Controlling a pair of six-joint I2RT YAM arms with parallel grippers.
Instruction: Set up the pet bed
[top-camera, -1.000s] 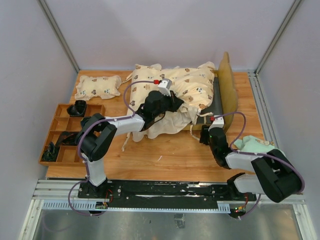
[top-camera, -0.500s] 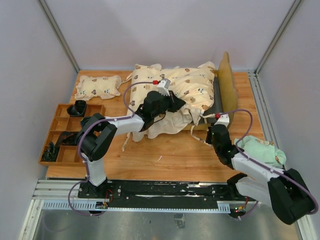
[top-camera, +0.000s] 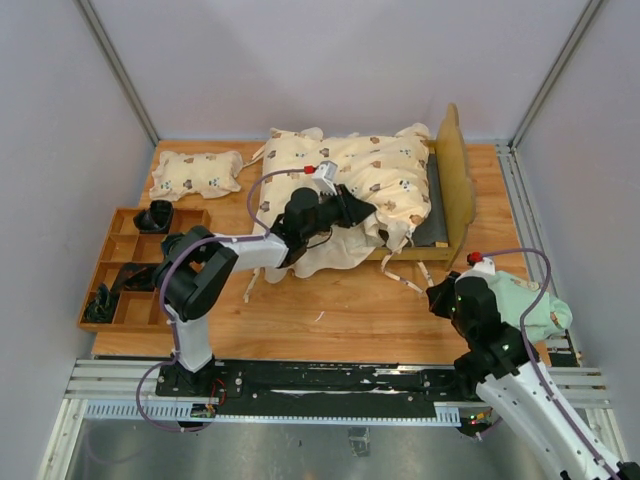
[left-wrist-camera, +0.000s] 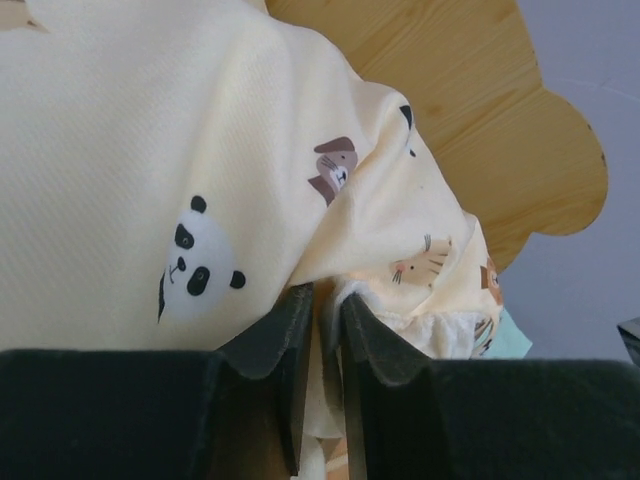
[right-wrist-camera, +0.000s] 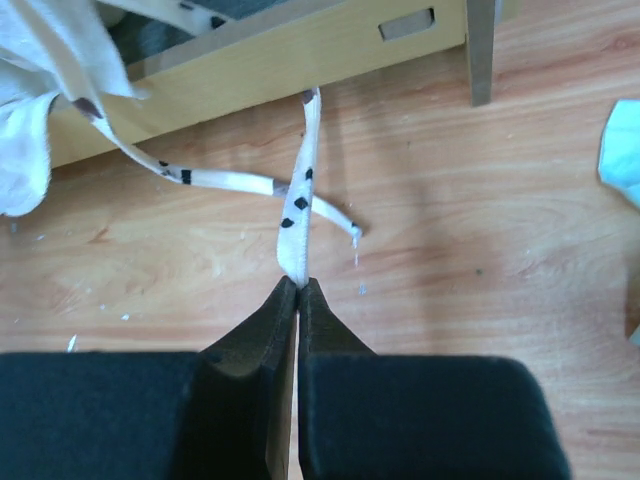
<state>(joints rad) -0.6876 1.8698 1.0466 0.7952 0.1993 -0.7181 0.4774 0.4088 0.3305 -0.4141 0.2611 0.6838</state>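
pet bed (top-camera: 436, 222): far right part of the tabletop (top-camera: 340, 320), long side running left to right, mostly buried under the quilt (top-camera: 345, 180); only a strip of grey base shows by the headboard
headboard (top-camera: 456, 170): upright at the bed's right end, wavy top edge, clear in the left wrist view behind the fabric
side rail (right-wrist-camera: 290, 75): near rail, bare light wood, held up off the tabletop on legs, small slot cut in it
quilt: cream, animal print, bunched over the bed and spilling off its near-left corner onto the wood
left claw (left-wrist-camera: 328, 330): reaching in over the quilt's near edge, fingers almost together, opening beside a fold of quilt just below a panda print
right claw (right-wrist-camera: 299, 295): low over the tabletop in front of the bed's near-right corner, fingers pressed tight on the end of a ribbon tie (right-wrist-camera: 300, 190)
ribbon tie: cream with dark marks, runs from the claw up and out of sight under the rail, crossing a second tie lying loose on the wood
pillow (top-camera: 195, 173): same print, far-left corner, well apart from the bed
tray (top-camera: 190, 211): wooden, compartments, left edge, dark items in a few of them
mint cloth (top-camera: 530, 305): near-right edge, just beside the right arm
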